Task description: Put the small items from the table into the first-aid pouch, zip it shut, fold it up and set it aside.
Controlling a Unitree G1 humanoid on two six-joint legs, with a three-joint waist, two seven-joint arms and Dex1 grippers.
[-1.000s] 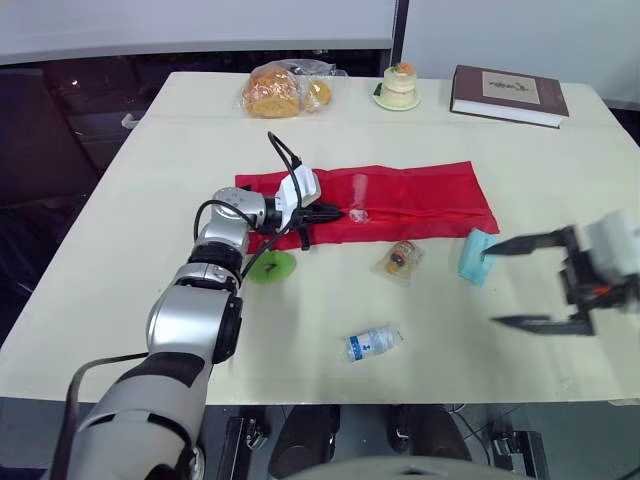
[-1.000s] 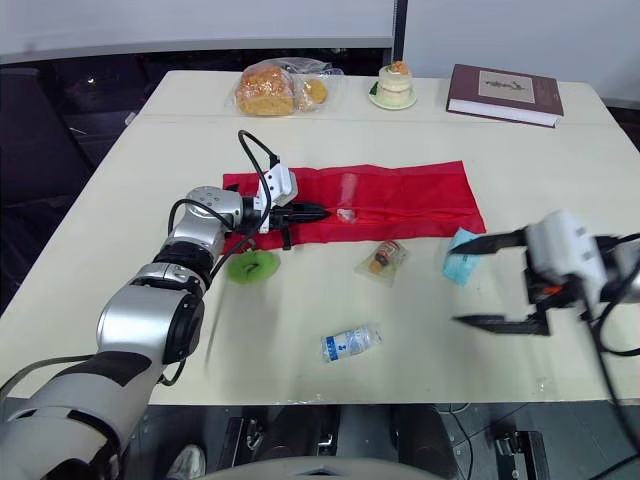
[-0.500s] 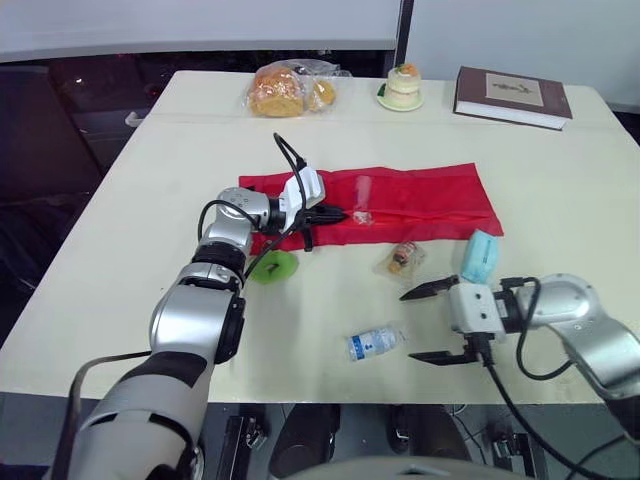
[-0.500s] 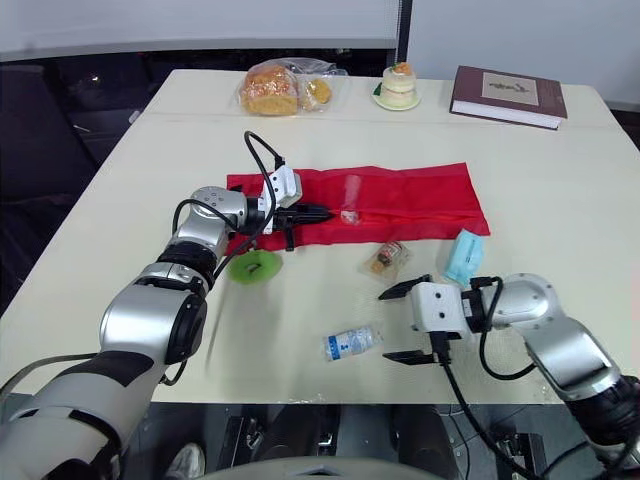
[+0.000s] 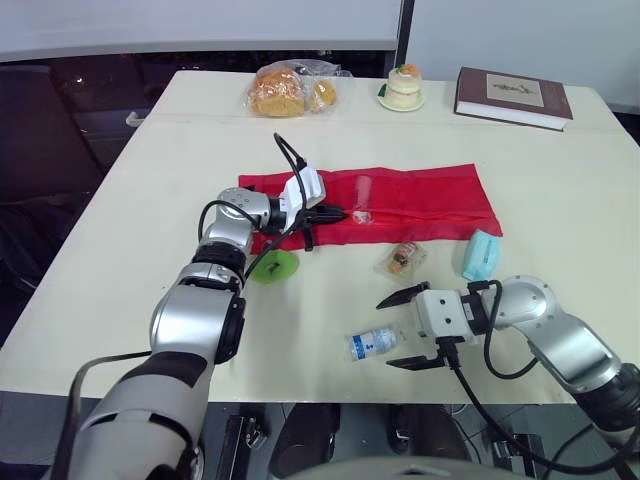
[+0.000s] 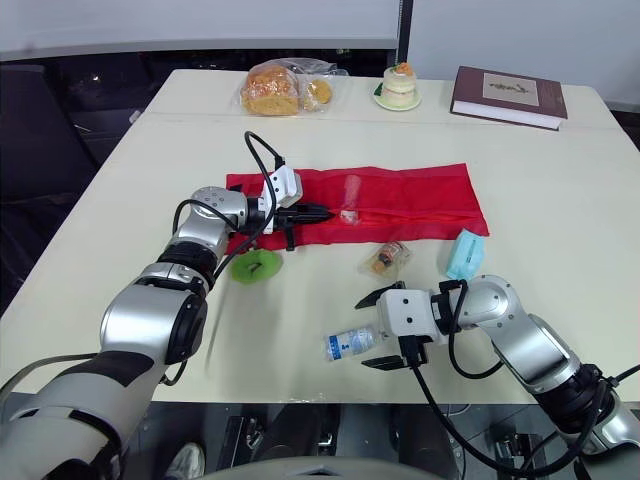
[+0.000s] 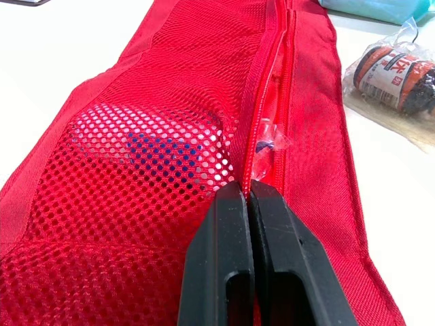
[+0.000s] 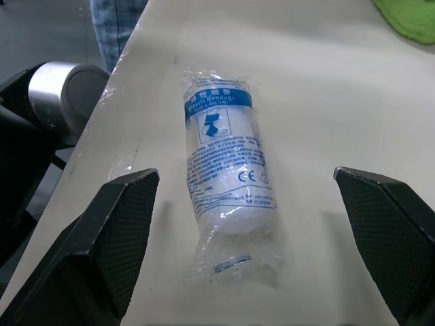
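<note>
— Where's the right gripper (image 5: 385, 334)?
— Low over the near part of the tabletop (image 5: 150, 200), its two fingers spread wide and holding nothing. The bandage roll (image 5: 372, 343) lies between the fingertips; in the wrist view one finger stands on each side of it, neither touching the wrapper.

— And the left gripper (image 5: 340, 213)?
— It's on the first-aid pouch (image 5: 420, 195), fingers pressed flat together right on the zip line. Whether any fabric is caught between them I can't tell; the wrist view shows no gap.

— How does the pouch lie?
— Spread out flat, a long red strip across the middle of the tabletop. The zip ahead of the left fingers is parted. Behind the mesh panel sits a white item with blue marks (image 7: 149, 136), and a small clear scrap (image 7: 268, 136) lies at the zip opening.

— What's outside the pouch?
— The bandage roll, well apart from it near the front edge. A brown roll in a clear packet (image 5: 402, 257) lies just beside the pouch's near edge. A pale blue pack (image 5: 479, 254) sits by its right-hand corner. A green item (image 5: 274, 266) lies near its left end, beside the left arm.

— Anything further back?
— A bag of bread (image 5: 285, 90), a small cake on a plate (image 5: 402, 85) and a dark red book (image 5: 510, 95) along the far side.
</note>
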